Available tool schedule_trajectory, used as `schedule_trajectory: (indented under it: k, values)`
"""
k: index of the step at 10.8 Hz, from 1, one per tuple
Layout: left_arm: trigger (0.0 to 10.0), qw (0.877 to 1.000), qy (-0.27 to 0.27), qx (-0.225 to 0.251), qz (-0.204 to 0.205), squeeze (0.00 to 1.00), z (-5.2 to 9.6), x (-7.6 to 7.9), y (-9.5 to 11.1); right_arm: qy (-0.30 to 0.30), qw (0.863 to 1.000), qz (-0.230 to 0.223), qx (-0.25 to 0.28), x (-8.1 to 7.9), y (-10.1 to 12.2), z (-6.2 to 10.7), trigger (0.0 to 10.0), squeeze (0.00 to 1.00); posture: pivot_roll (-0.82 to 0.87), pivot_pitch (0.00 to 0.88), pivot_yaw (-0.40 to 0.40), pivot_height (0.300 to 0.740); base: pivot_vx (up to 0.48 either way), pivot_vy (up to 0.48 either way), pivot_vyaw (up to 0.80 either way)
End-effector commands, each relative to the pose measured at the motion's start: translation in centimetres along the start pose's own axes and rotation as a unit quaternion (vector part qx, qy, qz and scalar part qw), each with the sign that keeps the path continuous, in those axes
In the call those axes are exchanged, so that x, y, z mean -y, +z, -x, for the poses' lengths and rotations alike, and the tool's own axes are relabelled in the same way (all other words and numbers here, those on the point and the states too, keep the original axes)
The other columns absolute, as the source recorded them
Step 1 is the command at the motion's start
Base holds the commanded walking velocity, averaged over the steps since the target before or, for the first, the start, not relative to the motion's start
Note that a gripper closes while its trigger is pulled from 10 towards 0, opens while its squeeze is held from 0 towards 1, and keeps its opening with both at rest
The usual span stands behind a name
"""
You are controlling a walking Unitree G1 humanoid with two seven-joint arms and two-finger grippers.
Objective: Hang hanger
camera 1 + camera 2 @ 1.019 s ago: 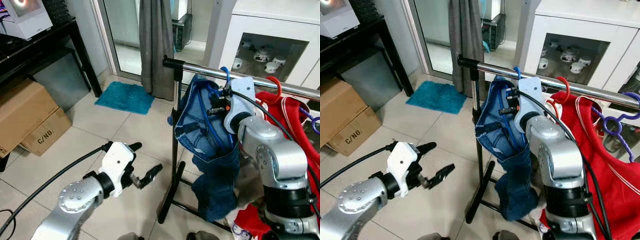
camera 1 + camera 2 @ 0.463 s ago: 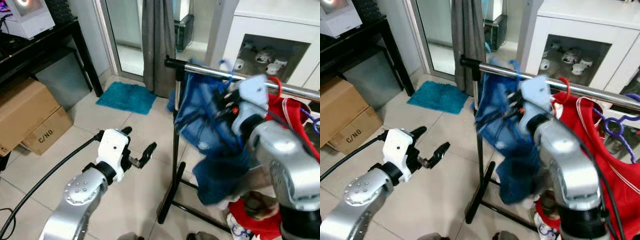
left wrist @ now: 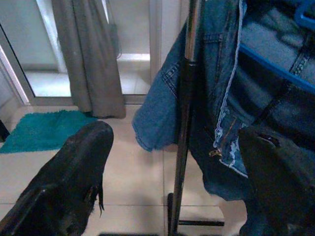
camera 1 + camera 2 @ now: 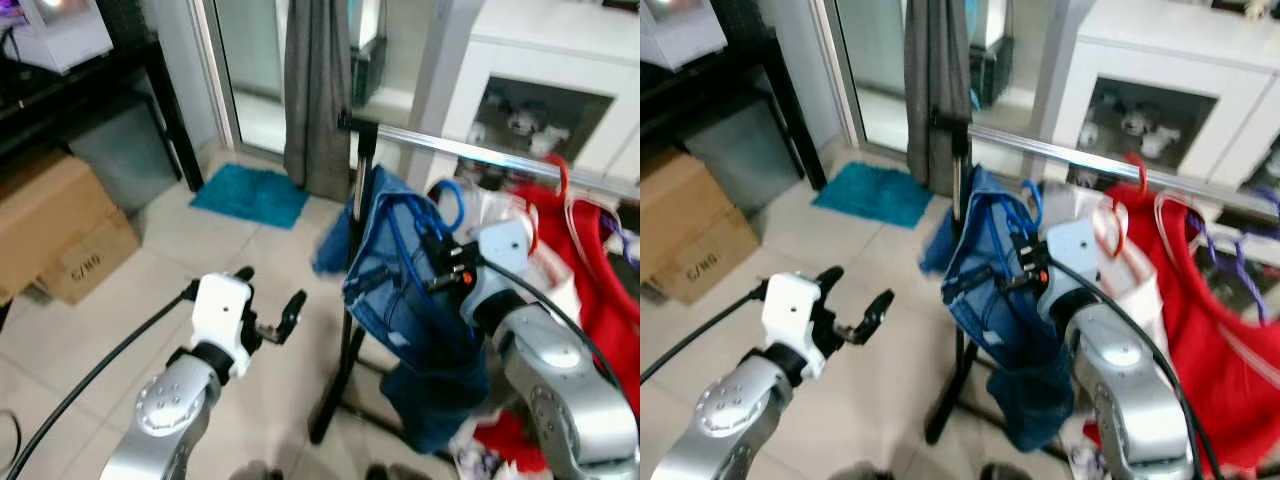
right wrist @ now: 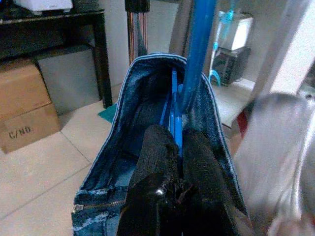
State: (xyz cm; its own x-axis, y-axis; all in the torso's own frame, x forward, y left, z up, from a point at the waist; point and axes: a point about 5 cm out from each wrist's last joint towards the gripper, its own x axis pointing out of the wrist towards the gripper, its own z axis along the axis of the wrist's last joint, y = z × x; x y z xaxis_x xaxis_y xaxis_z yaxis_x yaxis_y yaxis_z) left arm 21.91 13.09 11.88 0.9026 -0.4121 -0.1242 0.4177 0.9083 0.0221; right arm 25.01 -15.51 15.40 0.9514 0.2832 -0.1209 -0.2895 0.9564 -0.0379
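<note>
Tiled floor (image 4: pixel 250 250), clothes rail (image 4: pixel 480 155); right claw (image 5: pixel 172 147) clamps blue hanger (image 5: pixel 197 54) with jeans (image 4: pixel 400 300); left claw (image 4: pixel 268 300) spread wide.

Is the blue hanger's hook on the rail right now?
Apart. In the left eye view the blue hanger hook hangs below the rail with a gap, held by the right gripper.

blue hanger (image 4: pixel 446 205) carrying denim garment (image 4: pixel 400 290), hook below rail (image 4: pixel 480 155)
</note>
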Motion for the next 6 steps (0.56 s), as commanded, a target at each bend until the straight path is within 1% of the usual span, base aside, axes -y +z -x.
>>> schedule_trajectory:
  k: [1,2,3,4,5,6]
  values:
    - [10.0,1.000,0.000,-0.006,-0.003,0.00,-0.2,-0.1,-0.3,-0.008,1.000,-0.009,0.005,0.1,-0.2,0.1,0.0,0.00,-0.08,0.048,0.031,0.740,-0.334,0.000,0.00]
    - [10.0,1.000,0.000,-0.005,-0.002,0.00,-0.5,-0.1,-0.3,-0.008,1.000,-0.016,0.000,0.1,-0.6,0.2,0.0,0.00,-0.10,0.055,0.039,0.740,-0.330,0.000,0.00]
    - [10.0,1.000,-0.005,0.000,0.004,0.00,-0.8,-0.3,0.0,0.007,1.000,-0.015,0.006,-0.3,-0.5,0.1,0.0,0.00,-0.12,0.070,0.061,0.740,-0.330,0.000,0.00]
    - [10.0,1.000,-0.015,-0.002,-0.001,0.00,-1.0,-0.5,-0.1,0.019,1.000,-0.001,0.007,-0.5,-0.3,-0.1,0.0,0.00,-0.12,0.075,0.073,0.740,-0.311,0.000,0.00]
    - [10.0,1.000,-0.013,0.001,0.003,0.00,-1.0,-0.9,-0.2,0.019,1.000,0.004,0.008,-0.5,-0.4,-0.5,0.0,0.00,-0.12,0.047,0.084,0.740,-0.270,0.000,0.00]
    - [10.0,1.000,-0.007,0.000,0.007,0.00,-1.1,-1.3,-0.2,0.017,1.000,0.003,0.011,-0.6,-0.4,-0.7,0.0,0.00,-0.12,0.038,0.098,0.740,-0.266,0.000,0.00]
